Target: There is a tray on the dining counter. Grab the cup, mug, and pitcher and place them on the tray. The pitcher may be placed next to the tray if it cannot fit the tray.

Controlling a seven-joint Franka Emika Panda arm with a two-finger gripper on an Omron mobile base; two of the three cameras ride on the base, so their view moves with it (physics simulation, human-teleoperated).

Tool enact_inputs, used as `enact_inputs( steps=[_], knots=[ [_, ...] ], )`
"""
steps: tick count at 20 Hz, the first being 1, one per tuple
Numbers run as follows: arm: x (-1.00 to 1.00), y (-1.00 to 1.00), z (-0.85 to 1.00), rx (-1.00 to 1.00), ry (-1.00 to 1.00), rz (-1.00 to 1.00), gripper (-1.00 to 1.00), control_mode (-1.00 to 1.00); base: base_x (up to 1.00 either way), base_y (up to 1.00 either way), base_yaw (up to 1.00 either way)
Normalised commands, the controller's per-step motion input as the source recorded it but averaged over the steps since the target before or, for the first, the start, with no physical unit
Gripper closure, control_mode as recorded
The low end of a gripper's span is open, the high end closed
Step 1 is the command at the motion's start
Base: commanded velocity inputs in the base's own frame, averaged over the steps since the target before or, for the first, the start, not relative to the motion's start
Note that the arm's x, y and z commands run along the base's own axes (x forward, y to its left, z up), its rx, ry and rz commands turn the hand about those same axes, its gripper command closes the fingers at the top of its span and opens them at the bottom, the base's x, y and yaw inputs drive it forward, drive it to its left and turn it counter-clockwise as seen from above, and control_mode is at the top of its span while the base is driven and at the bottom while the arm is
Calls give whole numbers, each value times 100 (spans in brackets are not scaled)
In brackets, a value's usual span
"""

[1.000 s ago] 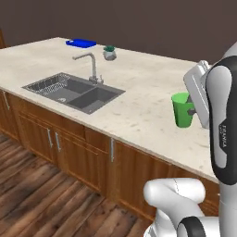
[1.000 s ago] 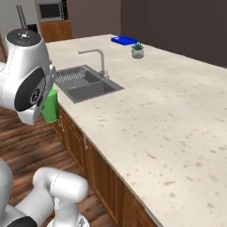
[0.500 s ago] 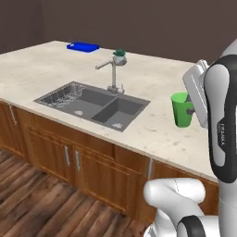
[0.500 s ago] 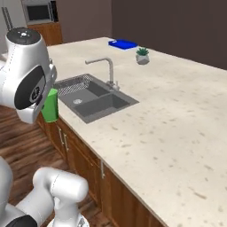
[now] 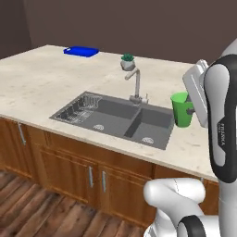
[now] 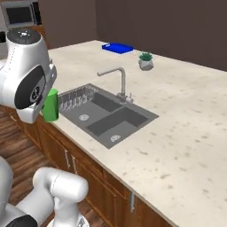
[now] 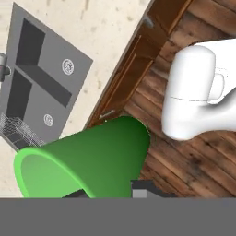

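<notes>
My gripper (image 5: 189,110) is shut on the green cup (image 5: 181,109), holding it in the air at the near edge of the dining counter (image 5: 41,83), just right of the sink. In the right base view the cup (image 6: 50,105) hangs beside the arm, left of the sink. In the hand view the cup (image 7: 87,159) lies across my gripper (image 7: 110,191), its open mouth at lower left. The blue tray (image 5: 81,51) lies flat at the counter's far left corner, seen as the tray (image 6: 117,48) from the right. The mug and the pitcher are out of view.
A double grey sink (image 5: 115,118) with a metal faucet (image 5: 135,85) is set in the counter. A small potted plant (image 5: 127,61) stands behind the faucet. Wooden cabinets (image 5: 69,169) run below the counter, over a wooden floor. A microwave (image 6: 20,15) shows at far left.
Both base views have shifted, so the base has driven along the counter; the sink now sits closer and more central. The cup stays held in my gripper the same way.
</notes>
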Motion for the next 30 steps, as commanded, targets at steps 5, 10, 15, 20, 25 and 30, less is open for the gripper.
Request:
enact_inputs(
  steps=[5,10,15,20,25,30],
  knots=[
    [0,0,0,0,0,0,100,100,82,100,-27],
    [0,0,0,0,0,0,100,100,86,100,-28],
    [0,0,0,0,0,0,100,100,89,100,-29],
    [0,0,0,0,0,0,100,100,81,100,-30],
    [0,0,0,0,0,0,100,100,50,100,-40],
    [0,0,0,0,0,0,100,100,0,100,-43]
  ],
)
